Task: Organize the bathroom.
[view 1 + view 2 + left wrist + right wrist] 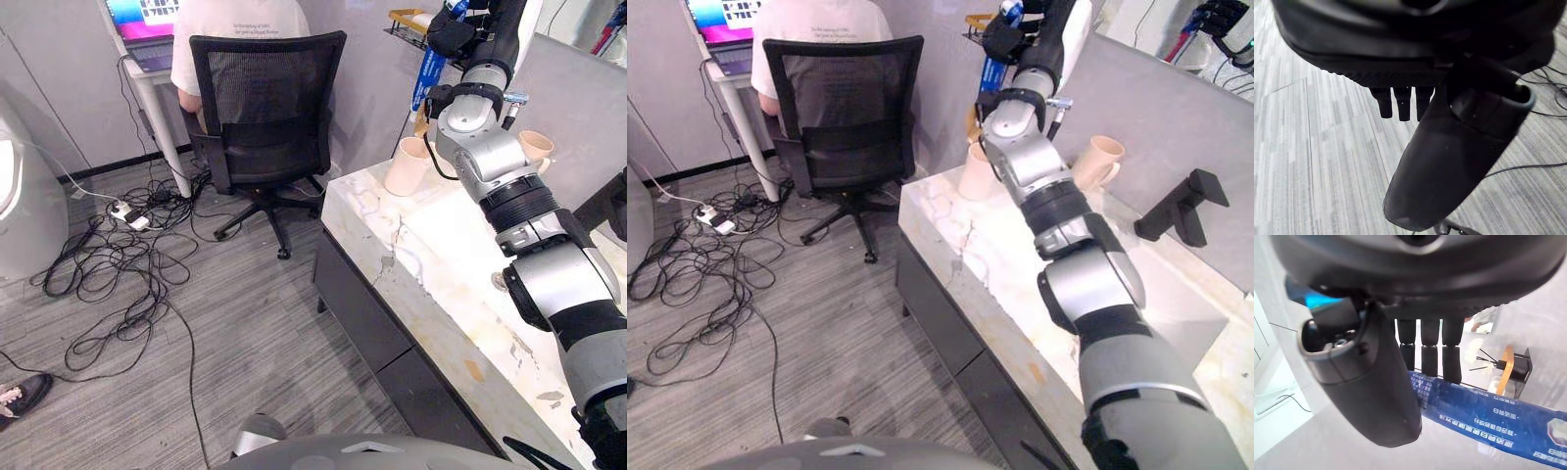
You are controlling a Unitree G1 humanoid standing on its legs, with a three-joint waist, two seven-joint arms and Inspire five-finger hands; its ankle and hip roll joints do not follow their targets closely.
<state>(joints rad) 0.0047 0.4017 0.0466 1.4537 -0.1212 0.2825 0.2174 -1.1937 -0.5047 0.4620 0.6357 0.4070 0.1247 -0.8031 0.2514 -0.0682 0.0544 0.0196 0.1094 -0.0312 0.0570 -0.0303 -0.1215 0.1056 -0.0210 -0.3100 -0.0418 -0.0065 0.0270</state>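
Right hand [453, 31]: we find it raised high beside the wire shelf [405, 22] on the wall, fingers [1430, 350] curled onto a blue tube [1488, 418], thumb on its other side. The tube hangs down from the hand toward the counter.

Left hand [1449, 147]: we see it over the grey floor [1312, 147], fingers short and slack, grasping nothing.

Marble counter [431, 284]: one beige cup [407, 164] at the far corner, a second beige cup [1097, 162] further along the wall, a black tap [1185, 204] beyond.

Background: a person [235, 24] seated in a black mesh chair [265, 108] at a desk with a laptop [147, 24]; cables [108, 264] lie across the floor.
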